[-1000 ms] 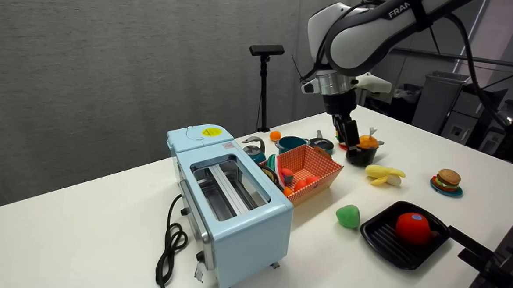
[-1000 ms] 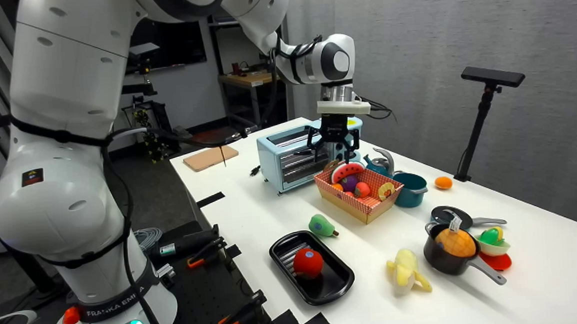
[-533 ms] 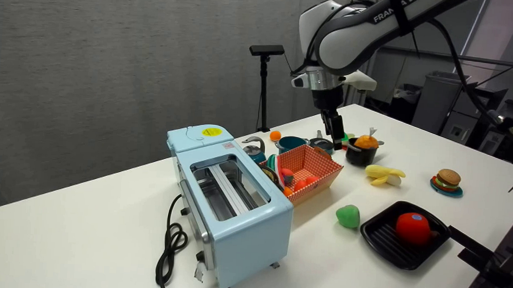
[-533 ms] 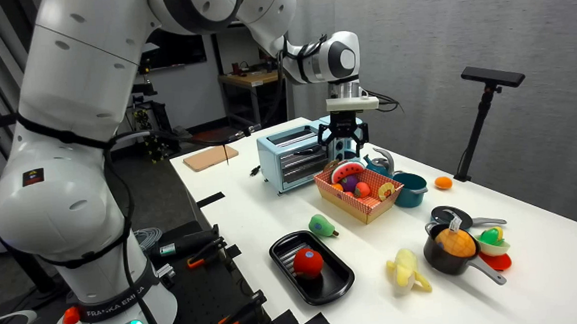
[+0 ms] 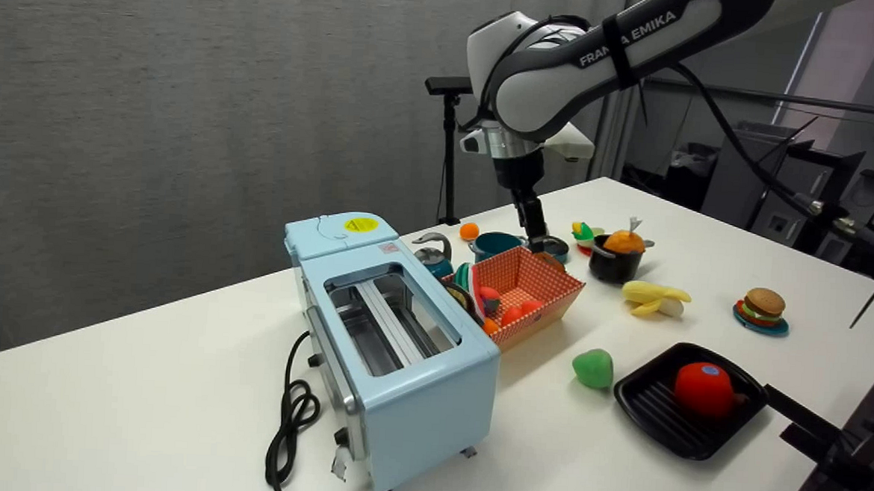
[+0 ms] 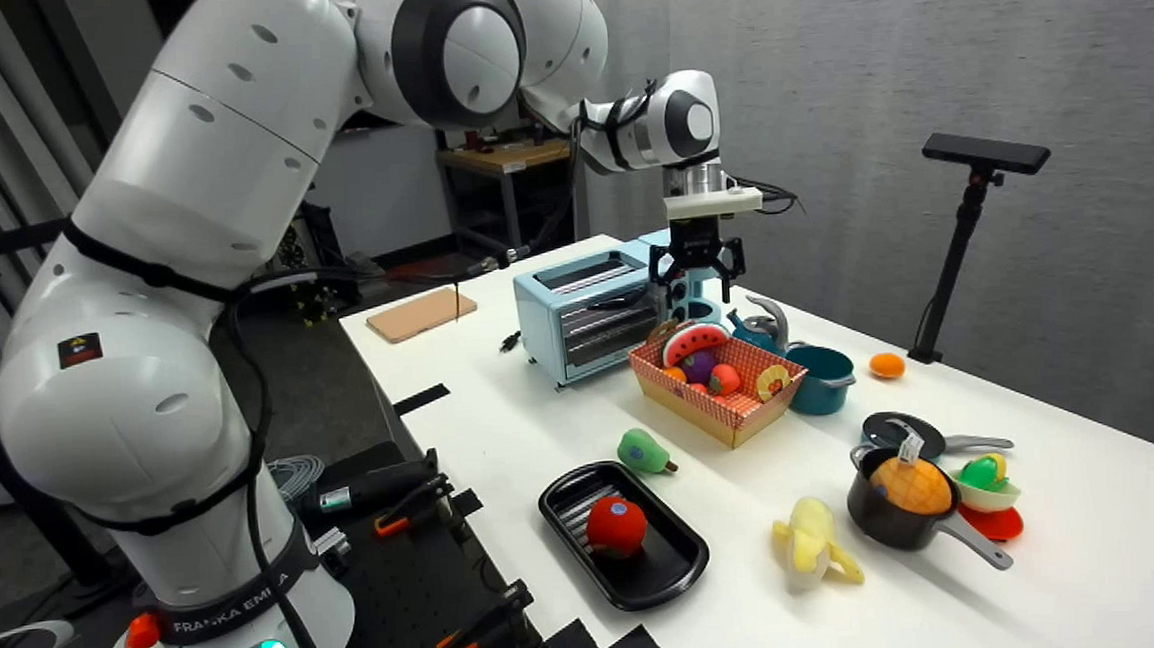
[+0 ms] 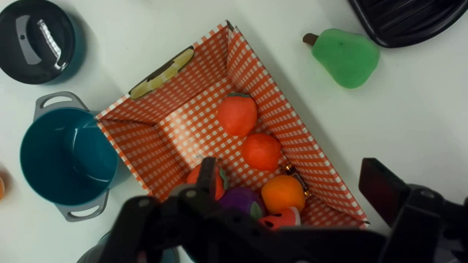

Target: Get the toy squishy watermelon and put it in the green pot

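Observation:
The toy watermelon slice (image 6: 695, 339), red with black seeds and a white rim, lies at one end of the red-checked basket (image 6: 682, 398). In the wrist view only part of the watermelon (image 7: 284, 218) shows past the gripper's dark body. My gripper (image 6: 697, 292) is open and empty, pointing down above the basket. In the wrist view its fingers (image 7: 290, 177) are spread wide, one over the basket's fruit, one past its rim. The blue-green pot (image 6: 821, 381) stands beside the basket, without a lid. The pot (image 7: 67, 157) looks empty in the wrist view.
The basket also holds a purple fruit (image 7: 239, 201), an orange (image 7: 283, 193), red fruits (image 7: 261, 151) and a battery (image 7: 295, 177). A blue toaster oven (image 6: 586, 313) and a kettle (image 6: 760, 331) stand close by. A lidded pan (image 7: 36, 42) and green pear (image 7: 345, 56) lie around it.
The arm has swung across, with the gripper moving left in one exterior view and slightly right in another. The gripper stays open. The objects have not moved.

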Controlling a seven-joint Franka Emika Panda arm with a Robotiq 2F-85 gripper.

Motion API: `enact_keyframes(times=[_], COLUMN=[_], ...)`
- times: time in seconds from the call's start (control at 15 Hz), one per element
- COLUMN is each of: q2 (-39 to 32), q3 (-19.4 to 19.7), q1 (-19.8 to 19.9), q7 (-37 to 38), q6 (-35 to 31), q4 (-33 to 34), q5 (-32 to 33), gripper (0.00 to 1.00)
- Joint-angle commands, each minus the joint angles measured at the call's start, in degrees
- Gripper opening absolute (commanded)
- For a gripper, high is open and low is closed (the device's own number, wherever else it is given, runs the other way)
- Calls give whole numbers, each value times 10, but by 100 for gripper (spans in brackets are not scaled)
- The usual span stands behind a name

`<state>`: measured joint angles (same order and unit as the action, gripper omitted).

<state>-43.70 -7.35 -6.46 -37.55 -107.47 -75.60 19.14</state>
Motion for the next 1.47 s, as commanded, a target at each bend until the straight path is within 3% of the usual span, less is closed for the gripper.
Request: enact_keyframes(times=[0.0,0.67,1.4], q2=[-76,-204,-268], q3=[11,30,53], q1=[-27,-41,-82], q7=[-23,-63,-158], q6=[57,157,200], q4=[124,330,424], q5=[13,-2,9], gripper=[100,100,100])
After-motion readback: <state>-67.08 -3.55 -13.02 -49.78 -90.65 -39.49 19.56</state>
